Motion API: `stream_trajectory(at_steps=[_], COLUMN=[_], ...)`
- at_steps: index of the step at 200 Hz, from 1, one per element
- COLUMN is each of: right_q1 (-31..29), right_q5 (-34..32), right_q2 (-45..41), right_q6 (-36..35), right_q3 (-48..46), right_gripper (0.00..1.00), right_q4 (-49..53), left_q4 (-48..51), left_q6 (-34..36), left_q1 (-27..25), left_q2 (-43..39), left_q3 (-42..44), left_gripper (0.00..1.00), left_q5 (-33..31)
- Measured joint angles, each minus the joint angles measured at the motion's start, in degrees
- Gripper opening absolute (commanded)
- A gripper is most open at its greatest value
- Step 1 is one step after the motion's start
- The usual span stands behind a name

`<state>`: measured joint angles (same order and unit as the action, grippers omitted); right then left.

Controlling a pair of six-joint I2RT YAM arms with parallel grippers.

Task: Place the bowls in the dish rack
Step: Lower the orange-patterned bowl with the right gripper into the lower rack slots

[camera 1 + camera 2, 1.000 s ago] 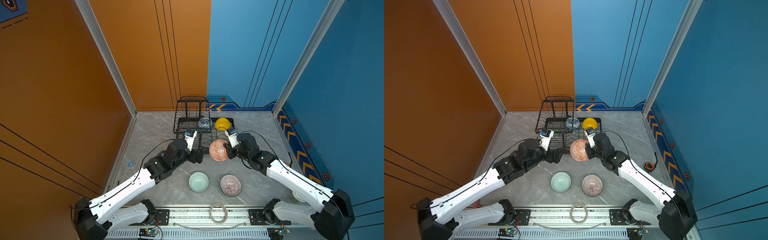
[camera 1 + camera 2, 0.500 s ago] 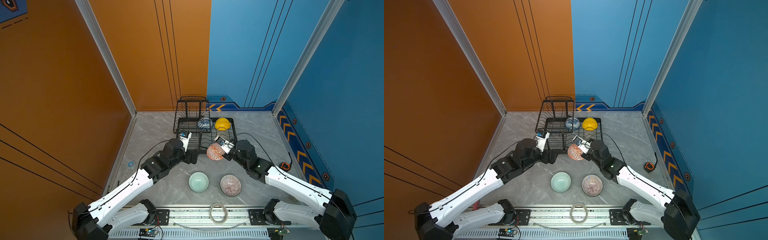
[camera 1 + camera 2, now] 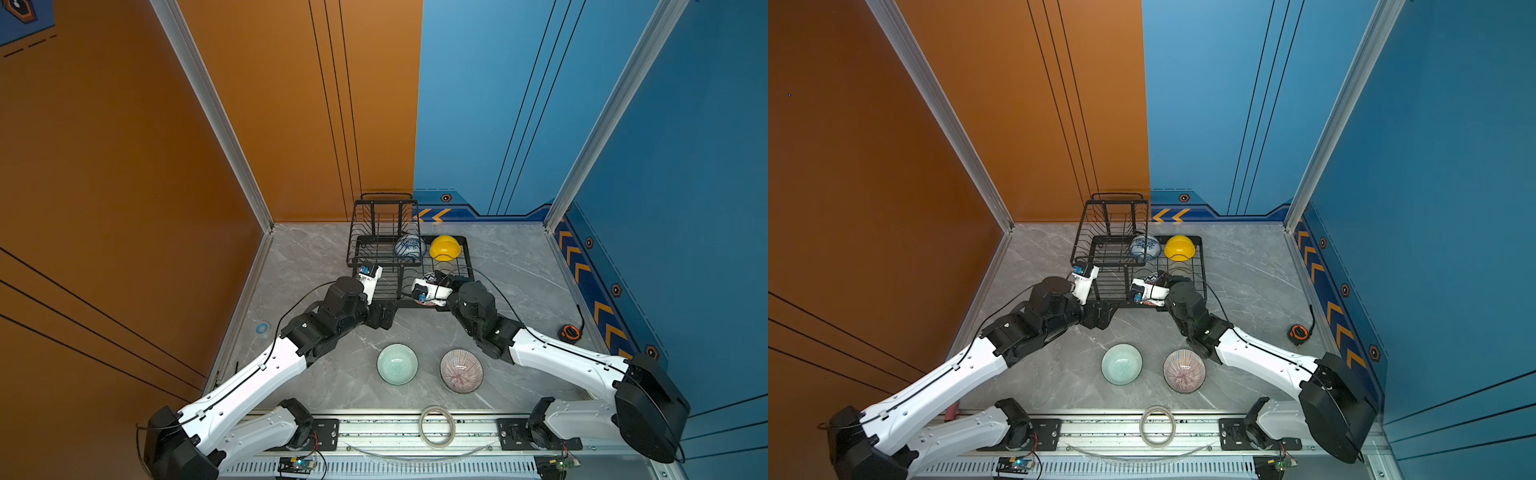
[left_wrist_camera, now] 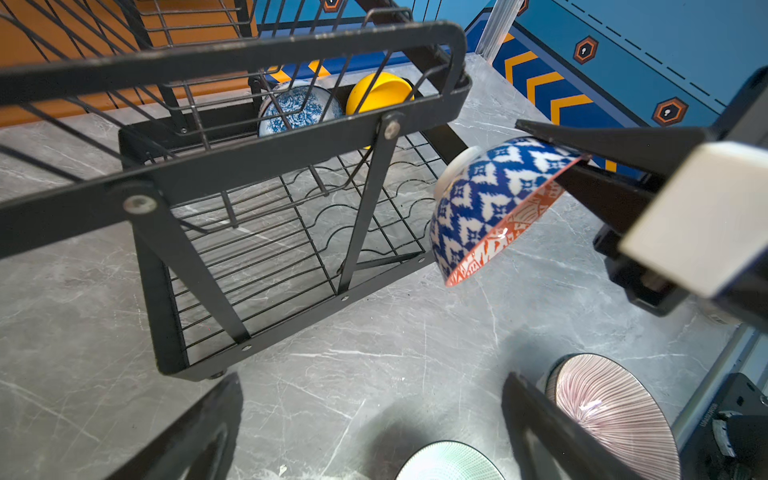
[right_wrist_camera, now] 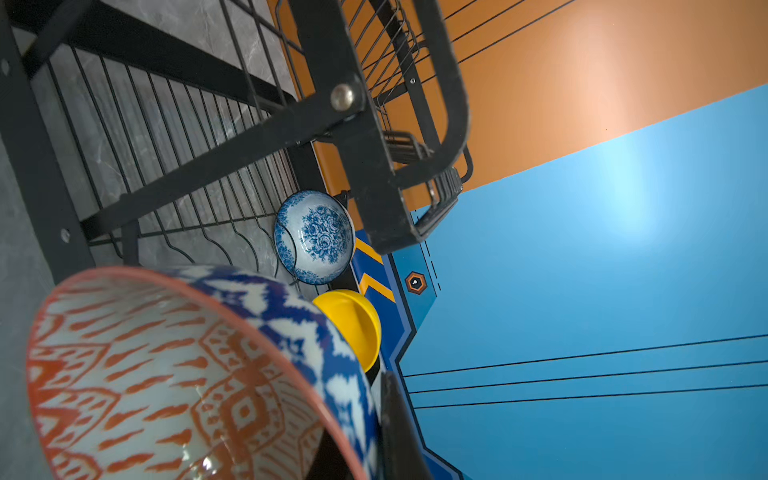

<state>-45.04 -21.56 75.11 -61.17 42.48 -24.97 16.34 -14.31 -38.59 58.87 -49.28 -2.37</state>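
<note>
We find the right pincer [image 4: 561, 160] clamped on the rim of the orange-white diamond bowl [image 4: 490, 195], tilted at the near edge of the dish rack [image 4: 291, 156]. The left pincer [image 4: 372, 382] stands wide open, empty, just beside that rack.

The left arm [image 3: 257, 374] and right arm [image 3: 561, 361] wear glossy white shells dotted with small screws, joined by chunky black joint housings [image 3: 648, 407]. A thin black cable [image 3: 286, 318] runs along each. White wrist camera blocks [image 3: 368, 276] carry blue markings. The left tool [image 4: 372, 376] has matte black, wedge-shaped fingers [image 4: 199, 436].
</note>
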Motion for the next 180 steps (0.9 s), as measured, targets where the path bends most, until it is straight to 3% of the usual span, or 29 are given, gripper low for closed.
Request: stream_trajectory(at_steps=[60, 180], right_q1=[2.1, 9.5], right_q5=[-3.3, -9.3], right_q2=[4.6, 22.7], right_q6=[-9.5, -17.1], right_q3=[0.0, 7.1], right_gripper=[0.0, 0.0], right_q4=[-4.5, -13.0], left_q4=[-0.2, -0.2], left_q6=[0.0, 0.0], left_q1=[0.7, 1.2], left_q2=[-1.7, -3.8], left_q3=[1.6, 2.4], left_gripper=[0.98, 0.98], left_q5=[0.5, 1.0])
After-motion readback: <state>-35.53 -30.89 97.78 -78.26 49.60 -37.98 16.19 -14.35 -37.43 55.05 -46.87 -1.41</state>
